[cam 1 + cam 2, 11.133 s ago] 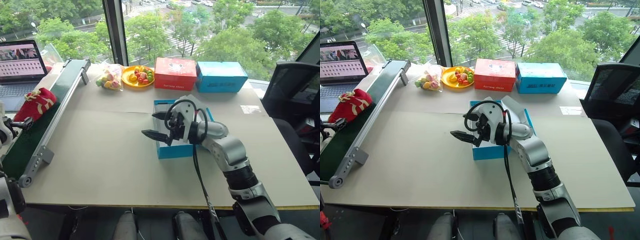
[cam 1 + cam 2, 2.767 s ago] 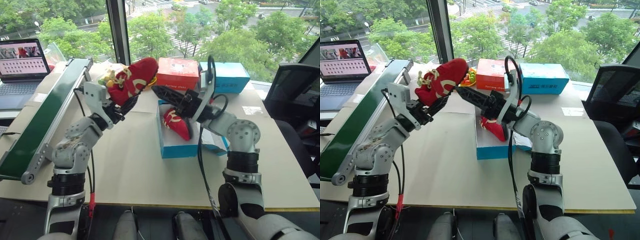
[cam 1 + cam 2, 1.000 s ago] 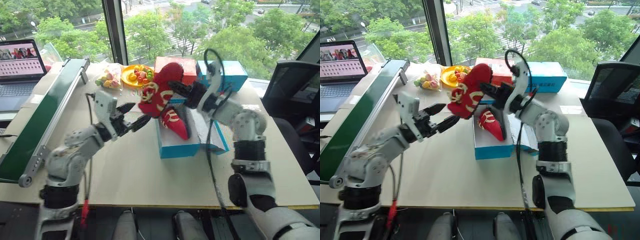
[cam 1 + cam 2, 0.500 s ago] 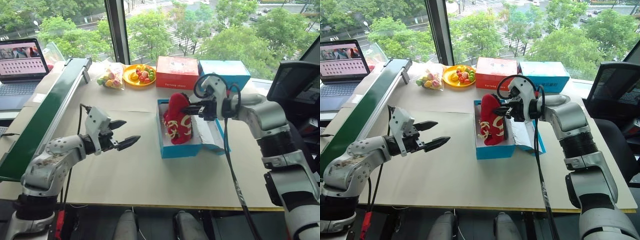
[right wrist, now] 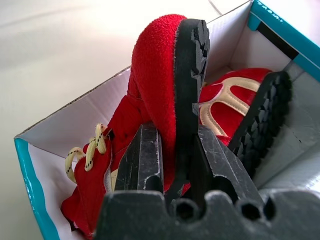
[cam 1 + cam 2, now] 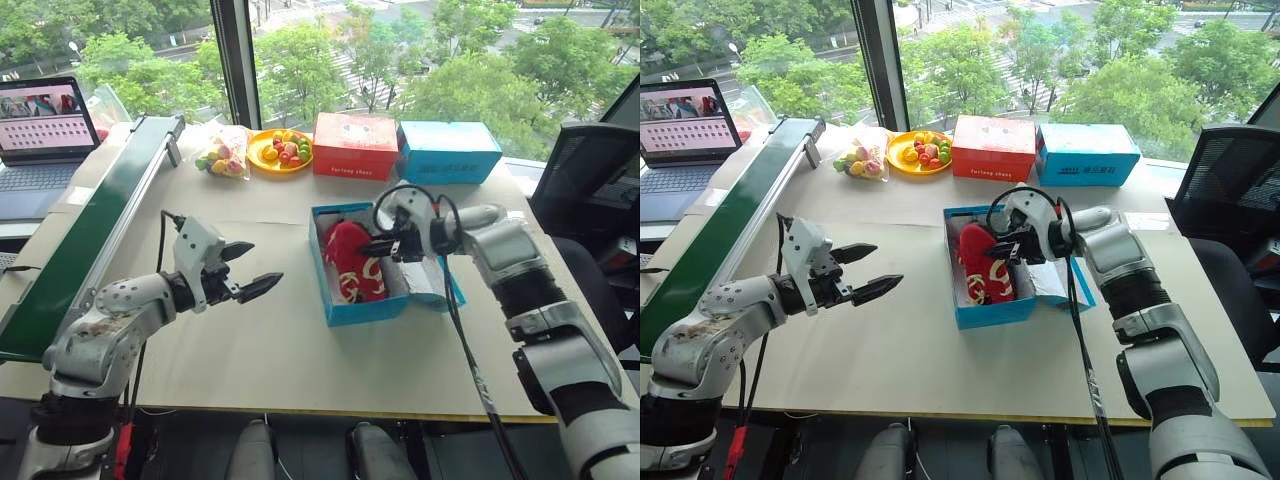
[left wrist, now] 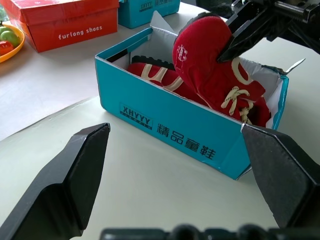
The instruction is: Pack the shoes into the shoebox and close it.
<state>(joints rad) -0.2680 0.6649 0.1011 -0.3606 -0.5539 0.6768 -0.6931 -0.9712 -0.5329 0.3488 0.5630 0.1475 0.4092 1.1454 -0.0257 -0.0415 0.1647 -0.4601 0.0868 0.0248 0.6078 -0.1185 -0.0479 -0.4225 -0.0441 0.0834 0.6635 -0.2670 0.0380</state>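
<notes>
Packing is in its second half, as I judge it: the right gripper [image 6: 372,246] is pinching the toe and sole of a red shoe [image 6: 982,262] and holding it inside the open shoebox [image 6: 368,308], heel pointing down toward the box's near end, while the other red shoe [image 7: 159,78] is lying on its side beneath and behind it against the white lining — both of the pair are now within the blue walls. The left gripper [image 6: 255,274] is hovering over bare tabletop well to the left of the box, its two black fingers spread wide and holding nothing. The next move probably calls for laying the held shoe flat beside its mate, easing the pinch off without dragging the shoe back up, then swinging over the hinged lid [image 6: 437,281], which is lying flopped open on the box's right side. The table [image 6: 250,340] is covered in plain beige sheet; along its left edge a green conveyor belt [image 6: 90,231] is running back toward a laptop [image 6: 44,133]. At the far edge, under a window looking onto trees, are sitting a yellow plate of fruit [image 6: 279,151], a red box [image 6: 355,146] and a light-blue box [image 6: 449,152] — and a black office chair [image 6: 590,190] is standing at the right.
</notes>
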